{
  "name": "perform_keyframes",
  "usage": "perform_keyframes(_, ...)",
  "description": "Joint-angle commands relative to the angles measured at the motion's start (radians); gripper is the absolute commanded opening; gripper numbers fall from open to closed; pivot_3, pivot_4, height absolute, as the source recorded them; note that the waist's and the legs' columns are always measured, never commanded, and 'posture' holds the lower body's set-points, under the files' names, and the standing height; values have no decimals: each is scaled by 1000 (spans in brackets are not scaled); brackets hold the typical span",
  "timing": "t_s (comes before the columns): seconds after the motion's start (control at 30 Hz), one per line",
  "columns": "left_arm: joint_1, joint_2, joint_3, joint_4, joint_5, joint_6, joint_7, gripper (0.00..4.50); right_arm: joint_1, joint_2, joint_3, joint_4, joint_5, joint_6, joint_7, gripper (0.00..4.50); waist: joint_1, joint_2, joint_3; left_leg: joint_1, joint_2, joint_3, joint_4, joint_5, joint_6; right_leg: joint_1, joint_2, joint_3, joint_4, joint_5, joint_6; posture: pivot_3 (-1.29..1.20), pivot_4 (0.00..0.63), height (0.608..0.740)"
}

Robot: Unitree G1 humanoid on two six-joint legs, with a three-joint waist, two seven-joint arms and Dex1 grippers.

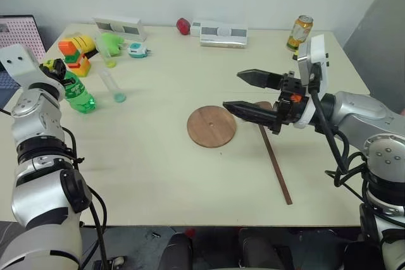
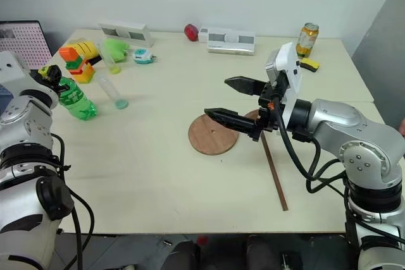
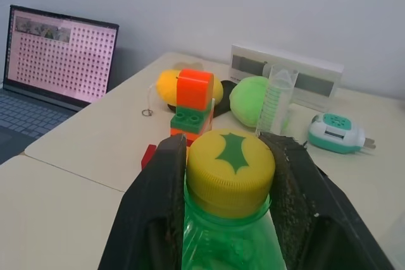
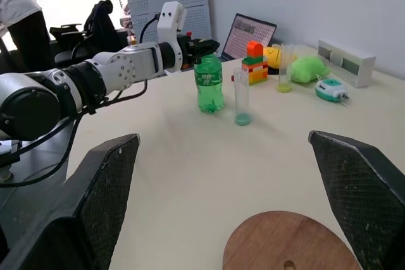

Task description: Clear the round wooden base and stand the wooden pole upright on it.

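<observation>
The round wooden base (image 1: 211,126) lies bare in the middle of the table, its small centre hole showing. Just to its right the wooden pole (image 1: 276,165) lies flat, its far end passing under my right gripper (image 1: 232,90). That gripper is open and hovers level above the base's right edge with nothing between its fingers (image 4: 104,200). At the table's far left my left gripper (image 3: 231,147) is shut on the yellow cap of a green bottle (image 1: 79,95), which stands on the table.
A clear tube with a teal bottom stands beside the bottle. Behind them are toy bricks (image 1: 76,57), a green plush (image 1: 111,43) and a teal device (image 1: 137,50). White boxes (image 1: 221,33) and a can (image 1: 300,32) line the far edge. A laptop (image 3: 57,61) sits off the left edge.
</observation>
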Motion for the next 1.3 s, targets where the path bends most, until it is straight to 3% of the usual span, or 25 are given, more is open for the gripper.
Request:
perform_keyframes(0.03, -32, 26, -7, 1, -3, -41, -10, 2365, -1, -10, -36, -38, 17, -5, -18, 4500, -2, 0, 0, 0, 0, 0, 0, 0, 0, 0, 0, 0, 0, 0, 0, 0, 150, 740)
perform_keyframes(0.23, -4, 37, 3, -65, -17, -23, -13, 3735, 6, -8, -31, -26, 10, -15, -14, 4500, -6, 0, 0, 0, 0, 0, 0, 0, 0, 0, 0, 0, 0, 0, 0, 0, 150, 740)
perform_keyframes(0.37, 52, 45, 18, -224, -47, 56, -12, 4463, 10, -3, -24, -13, -2, -27, -1, 4500, -9, 0, 0, 0, 1, 0, 0, 0, 0, 0, 0, 0, 0, 0, 0, 0, 150, 740)
perform_keyframes(0.63, 148, 65, 71, -702, -172, 346, 15, 4463, 22, 12, -22, 46, -42, -59, 29, 4500, -12, 0, 0, 0, 1, 0, 0, 0, 0, 0, 0, 1, 0, 0, 0, 0, 150, 740)
perform_keyframes(0.73, 164, 64, 42, -833, -285, 487, -91, 4463, 26, 1, -25, 76, -64, -59, 35, 4500, -10, 0, 0, 0, 1, 0, 0, 0, 0, 0, 0, 1, 0, 0, 0, 0, 150, 740)
perform_keyframes(0.93, 351, 88, -120, -1132, -481, 671, -420, 4463, 25, -85, -3, 132, -116, 25, 45, 4500, -10, 0, 0, 1, 1, 2, 0, 0, 0, 1, 0, 3, 0, 0, 0, 0, 150, 740)
perform_keyframes(1.1, 420, 87, -239, -1298, -588, 723, -605, 4463, -11, -211, 4, 206, -95, 212, 66, 4500, -7, 1, 0, 1, 1, 3, 0, 0, 0, 0, 1, 4, -1, 0, 0, 0, 150, 740)
perform_keyframes(1.3, 483, 89, -371, -1348, -518, 652, -727, 4463, -88, -236, 41, 309, -51, 478, 72, 4500, -8, 1, 1, 3, 1, 6, -1, -2, 3, 1, 2, 7, 0, 0, 0, 0, 150, 740)
